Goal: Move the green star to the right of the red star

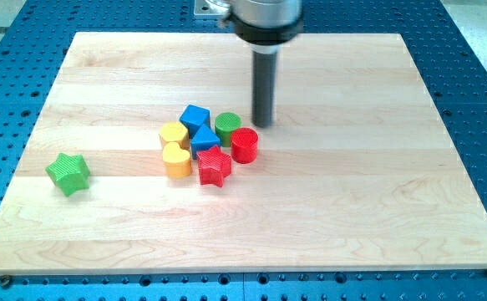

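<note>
The wooden surface (352,209) carries a cluster of blocks near its middle, and my tip (264,125) stands just beside the cluster's upper right, by the green cylinder (227,127); there is no hand, only the rod. The red star (215,165) sits at the cluster's bottom, touching the red cylinder (245,145). The green star (68,173) lies alone, well apart at the view's left; it looks light, rigid and easily spun, so I judge it best pushed squarely on its left side.

Green star (68,173), red star (215,165), pale striped wooden board (352,209), blue perforated table (477,75).
</note>
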Robot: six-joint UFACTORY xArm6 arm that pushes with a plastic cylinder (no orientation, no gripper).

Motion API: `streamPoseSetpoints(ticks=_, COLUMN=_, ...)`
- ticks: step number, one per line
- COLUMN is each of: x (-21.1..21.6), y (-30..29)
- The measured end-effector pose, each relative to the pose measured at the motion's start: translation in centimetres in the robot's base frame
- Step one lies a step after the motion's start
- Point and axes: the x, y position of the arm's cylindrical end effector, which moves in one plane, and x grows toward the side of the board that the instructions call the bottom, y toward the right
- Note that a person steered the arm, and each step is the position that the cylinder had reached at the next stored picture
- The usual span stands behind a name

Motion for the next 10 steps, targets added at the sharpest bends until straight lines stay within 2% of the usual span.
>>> streamPoseSetpoints(ticks=1, x=7.1, y=6.0)
streamPoseSetpoints(ticks=2, x=15.2, y=2.1)
streamPoseSetpoints(ticks=3, x=19.0, y=-11.1)
streamPoseSetpoints(ticks=4, x=15.4, y=-14.8)
streamPoseSetpoints(ticks=5, x=14.9, y=-8.7)
streamPoseSetpoints(ticks=6, x=13.0, y=-6.6)
streamPoseSetpoints(ticks=7, x=10.7, y=-8.2)
streamPoseSetpoints(ticks=8, x=10.5, y=-10.0)
streamPoseSetpoints(ticks=9, x=12.6, y=-11.2)
streamPoseSetpoints(ticks=10, x=14.9, y=-19.2)
